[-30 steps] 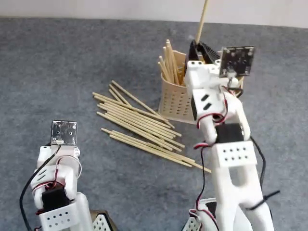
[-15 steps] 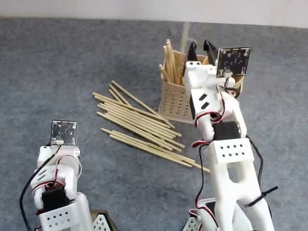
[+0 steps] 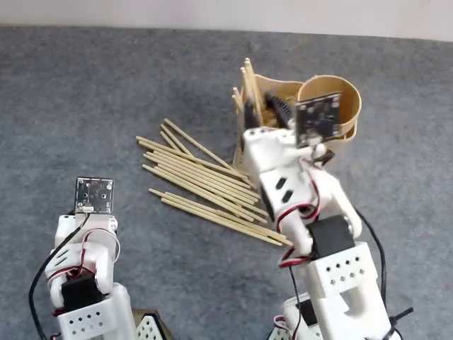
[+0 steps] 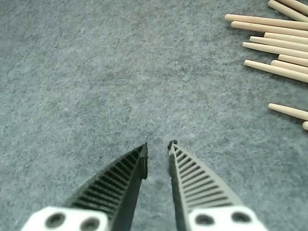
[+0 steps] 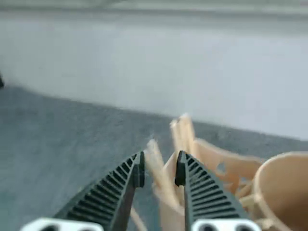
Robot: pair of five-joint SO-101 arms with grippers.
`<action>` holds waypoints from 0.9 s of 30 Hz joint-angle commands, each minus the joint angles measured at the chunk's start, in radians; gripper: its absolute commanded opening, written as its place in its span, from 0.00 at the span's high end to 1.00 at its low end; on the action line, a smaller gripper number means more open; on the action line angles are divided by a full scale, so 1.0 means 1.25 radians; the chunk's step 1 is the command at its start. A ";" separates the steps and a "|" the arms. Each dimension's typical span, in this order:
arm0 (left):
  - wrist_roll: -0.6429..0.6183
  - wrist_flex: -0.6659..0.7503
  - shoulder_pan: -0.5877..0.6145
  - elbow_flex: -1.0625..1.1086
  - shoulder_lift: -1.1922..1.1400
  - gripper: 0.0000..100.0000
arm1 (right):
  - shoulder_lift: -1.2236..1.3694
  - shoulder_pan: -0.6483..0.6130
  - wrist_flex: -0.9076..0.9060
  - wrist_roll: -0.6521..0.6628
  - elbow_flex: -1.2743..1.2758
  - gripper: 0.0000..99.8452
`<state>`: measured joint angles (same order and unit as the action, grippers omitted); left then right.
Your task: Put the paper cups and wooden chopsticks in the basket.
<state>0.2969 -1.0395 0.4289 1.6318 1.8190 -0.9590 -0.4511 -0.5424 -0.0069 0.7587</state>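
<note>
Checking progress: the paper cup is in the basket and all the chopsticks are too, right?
Not all. The paper cup is in the basket, but many chopsticks lie on the carpet beside it, as the high view shows.

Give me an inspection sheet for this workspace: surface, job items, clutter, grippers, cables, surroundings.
Surface: grey carpet.
Job's things: basket holds chopsticks and seemingly a paper cup; loose chopsticks lie on the carpet beside it.
Clutter: nothing seen.
Grippers: left gripper over bare carpet, jaws slightly apart, empty; right gripper above the basket, jaws apart, empty.
Cables: wires looped at the right arm.
Surroundings: pale wall behind.
</note>
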 commanded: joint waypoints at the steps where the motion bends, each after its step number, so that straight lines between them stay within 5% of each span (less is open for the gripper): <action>1: 0.006 0.016 -0.008 -0.009 0.008 0.91 | -0.025 -0.067 -0.085 0.012 -0.012 0.88; 12: 0.006 0.016 -0.004 -0.009 0.008 0.91 | -0.021 -0.218 -0.185 0.135 0.072 0.88; 20: 0.006 0.017 -0.004 -0.009 0.008 0.91 | 0.147 -0.215 -0.188 0.144 0.136 0.88; 27: 0.006 0.017 -0.004 -0.009 0.008 0.91 | 0.311 -0.182 -0.401 0.254 0.019 0.88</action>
<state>0.2969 -1.0380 0.4289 1.6318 1.8190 -0.5969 -0.7150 -0.9398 0.2770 0.9014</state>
